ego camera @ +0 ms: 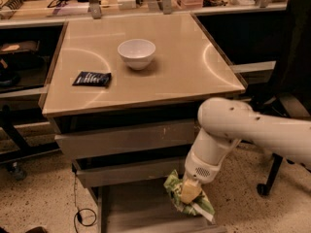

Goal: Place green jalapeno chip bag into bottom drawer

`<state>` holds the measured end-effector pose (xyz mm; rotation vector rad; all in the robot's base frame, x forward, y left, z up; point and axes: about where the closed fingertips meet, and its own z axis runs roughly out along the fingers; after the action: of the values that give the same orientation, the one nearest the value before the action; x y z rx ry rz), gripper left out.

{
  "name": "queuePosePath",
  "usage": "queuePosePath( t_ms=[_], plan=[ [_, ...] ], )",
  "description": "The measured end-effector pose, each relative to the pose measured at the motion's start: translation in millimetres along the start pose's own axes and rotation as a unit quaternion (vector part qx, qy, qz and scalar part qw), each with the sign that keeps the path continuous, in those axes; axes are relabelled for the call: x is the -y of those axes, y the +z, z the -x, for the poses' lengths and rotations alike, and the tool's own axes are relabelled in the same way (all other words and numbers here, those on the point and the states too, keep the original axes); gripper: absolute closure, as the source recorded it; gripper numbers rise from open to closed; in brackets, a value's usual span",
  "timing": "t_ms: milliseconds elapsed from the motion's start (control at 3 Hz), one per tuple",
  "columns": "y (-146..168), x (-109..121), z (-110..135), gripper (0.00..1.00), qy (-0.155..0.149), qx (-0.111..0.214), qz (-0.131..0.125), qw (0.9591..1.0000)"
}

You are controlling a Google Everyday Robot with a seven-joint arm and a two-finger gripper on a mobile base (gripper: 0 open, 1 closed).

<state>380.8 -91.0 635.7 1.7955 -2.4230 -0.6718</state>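
**Camera view: bag held low over the bottom drawer**

Gripper (pixel 190 193) is down at the cabinet's front right corner, fingers pinched on the green chip bag (pixel 200 208). The bag hangs crumpled over the right side of the bottom drawer (pixel 141 210), which is pulled out. I can't tell whether the bag touches the floor. A white bowl (pixel 137 52) and a dark packet (pixel 92 78) sit on the beige top (pixel 175 76), well apart.

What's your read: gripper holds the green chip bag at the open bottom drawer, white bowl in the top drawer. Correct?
No: the white bowl sits on the cabinet top, not in a drawer, per the camera view. The gripper does hold the green chip bag at the open bottom drawer.
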Motion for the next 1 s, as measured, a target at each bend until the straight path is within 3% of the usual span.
queuePosePath(
  t_ms=[333,667,1000],
  plan=[
    [83,3,10,1.0,0.015,0.006,0.071,0.9973],
    [102,3,7,1.0,0.021,0.006,0.092,0.9955],
    [119,12,8,1.0,0.028,0.028,0.087,0.9955]
  ],
)
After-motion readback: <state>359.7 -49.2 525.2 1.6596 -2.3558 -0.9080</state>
